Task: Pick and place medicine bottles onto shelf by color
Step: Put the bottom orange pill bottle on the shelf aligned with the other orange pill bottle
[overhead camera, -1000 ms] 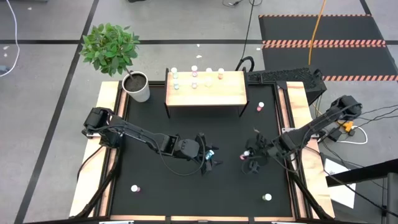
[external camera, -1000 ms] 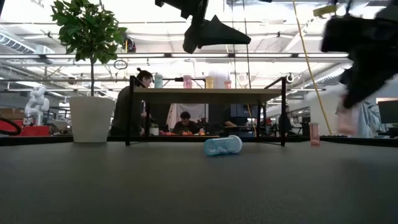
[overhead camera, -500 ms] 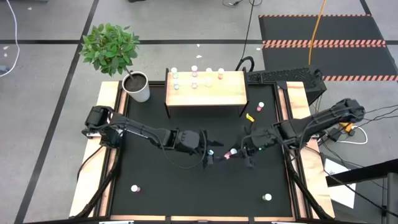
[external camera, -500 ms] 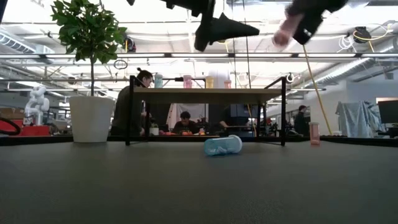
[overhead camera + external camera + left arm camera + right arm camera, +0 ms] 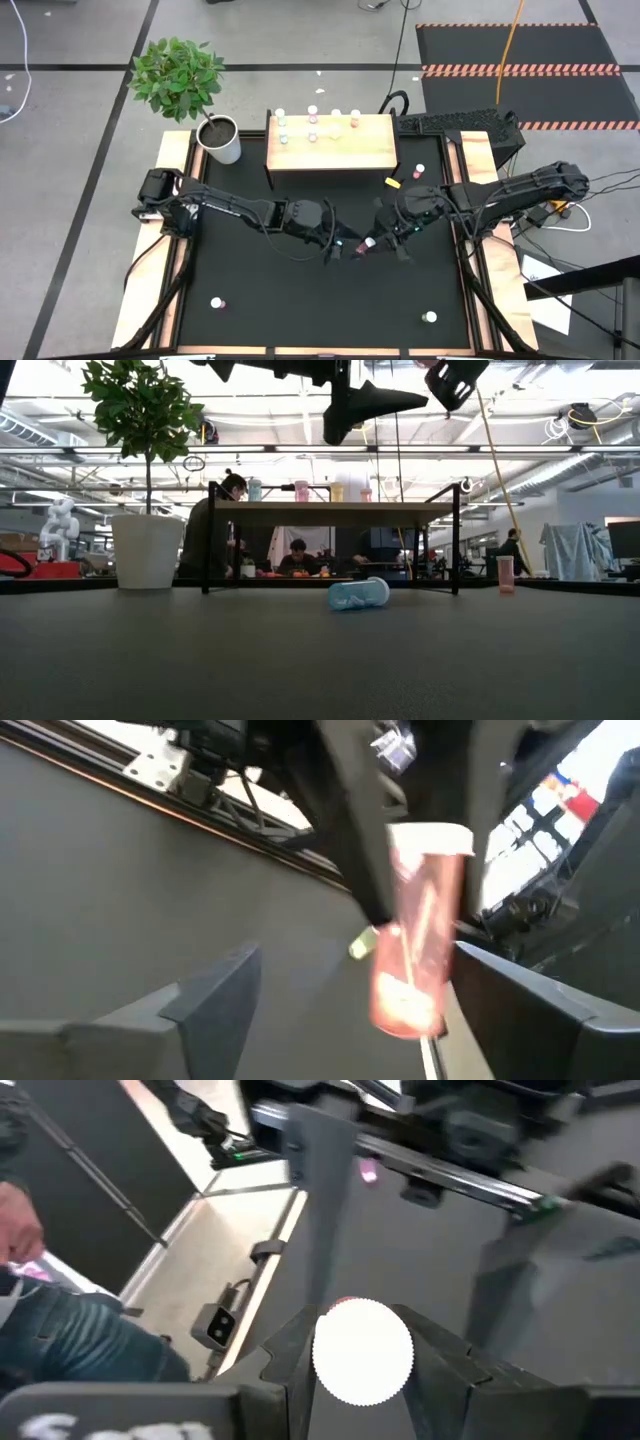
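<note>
Spanning the far side of the black tabletop (image 5: pixel 240 290), the wooden shelf (image 5: pixel 335 150) carries small bottles along its back edge, well beyond both grippers. Mid-table, the right gripper (image 5: pixel 372 242) is closed on a pink medicine bottle (image 5: pixel 418 925), white cap showing between its fingers (image 5: pixel 440 1360). Facing it, the left gripper (image 5: pixel 338 247) stands spread wide around the bottle's free end. A teal-blue bottle (image 5: pixel 358 594) lies below them.

White round bottle cap (image 5: pixel 362 1352) clamped between two dark fingers (image 5: pixel 447 1360); dark tabletop (image 5: pixel 440 1250) beyond
</note>
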